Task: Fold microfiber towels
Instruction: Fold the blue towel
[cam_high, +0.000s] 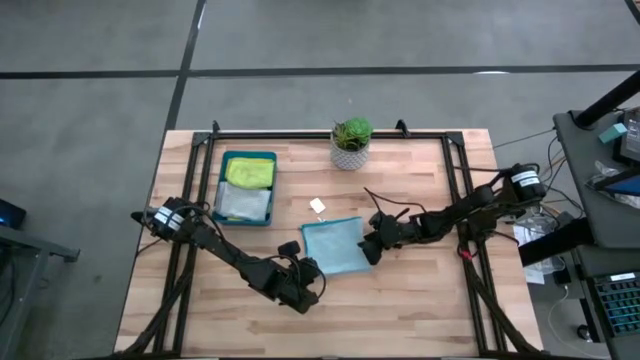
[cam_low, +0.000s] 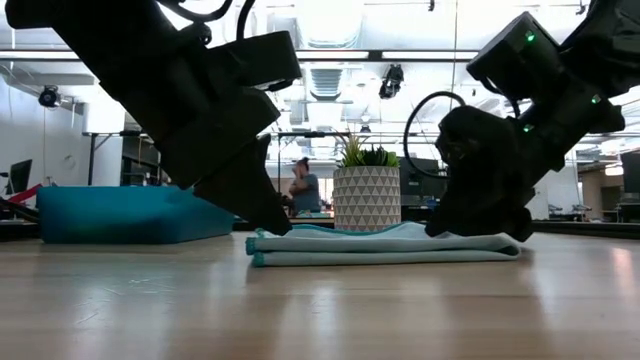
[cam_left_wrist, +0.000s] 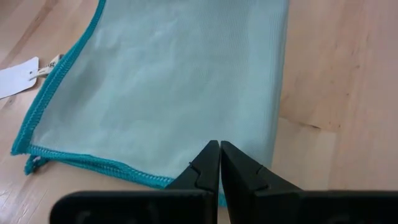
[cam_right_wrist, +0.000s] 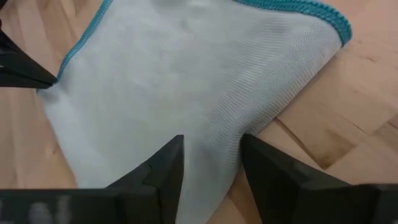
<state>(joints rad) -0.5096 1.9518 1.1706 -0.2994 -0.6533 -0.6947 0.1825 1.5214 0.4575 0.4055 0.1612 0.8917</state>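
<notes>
High view: a folded teal towel lies flat near the middle of the wooden counter, a white tag just beyond its far corner. The left end effector sits at the towel's near-left corner; the right end effector is at its right edge. A dark teal tray at far left holds a lime towel and a pale grey towel; what lies beneath them is hidden. A potted plant stands at the far edge. The counter's near and right parts lie bare.

Low view: the towel shows as thin stacked layers with a stitched teal hem. Both arms are cut off at the top. A person stands in the room behind.

Left wrist view: the left fingers are pressed together, closed at the hemmed edge; whether they pinch cloth cannot be told.

Right wrist view: the right fingers stand apart, astride a bunched fold of finely woven cloth.
</notes>
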